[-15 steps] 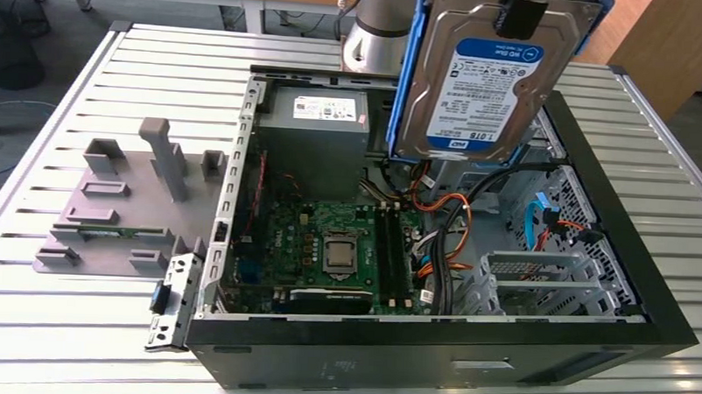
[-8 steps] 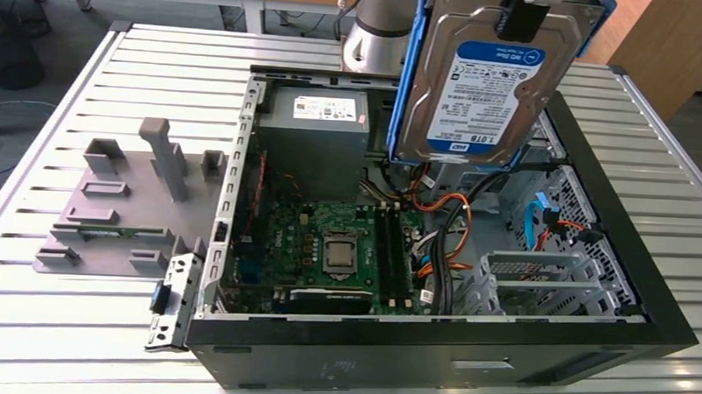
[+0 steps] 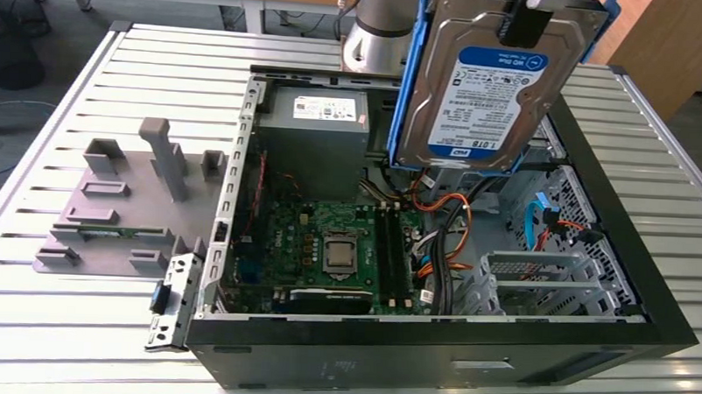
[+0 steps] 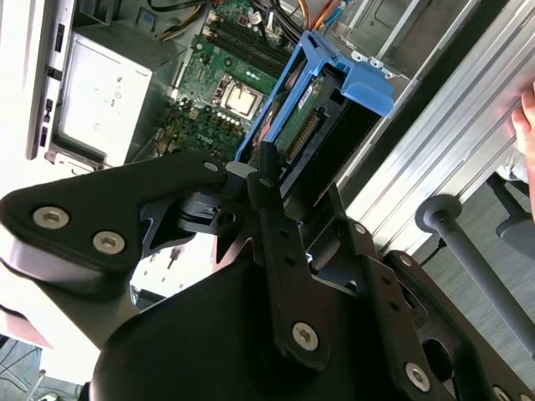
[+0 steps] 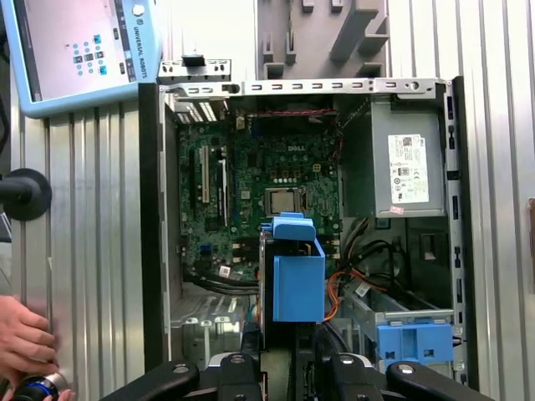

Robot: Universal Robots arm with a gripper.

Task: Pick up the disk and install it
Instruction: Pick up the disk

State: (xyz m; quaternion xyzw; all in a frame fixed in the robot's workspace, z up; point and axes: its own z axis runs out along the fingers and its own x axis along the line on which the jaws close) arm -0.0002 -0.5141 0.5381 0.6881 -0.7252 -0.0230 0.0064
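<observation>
The disk (image 3: 481,96) hangs tilted in the upper right of the exterior view, above the open computer case (image 3: 439,362), with the gripper (image 3: 528,19) clamped on its top edge. Carrying it well likely means a firm hold, kept clear of the orange cables (image 3: 458,220).

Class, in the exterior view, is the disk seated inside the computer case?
No, the gripper holds the disk above the open computer case.

Ribbed metal counter (image 3: 55,327). An open black computer case (image 3: 439,362) lies flat on it, toward the exterior view's right. A grey moulded fixture (image 3: 117,206) with upright blocks sits just beside the case, at the exterior view's left.
</observation>
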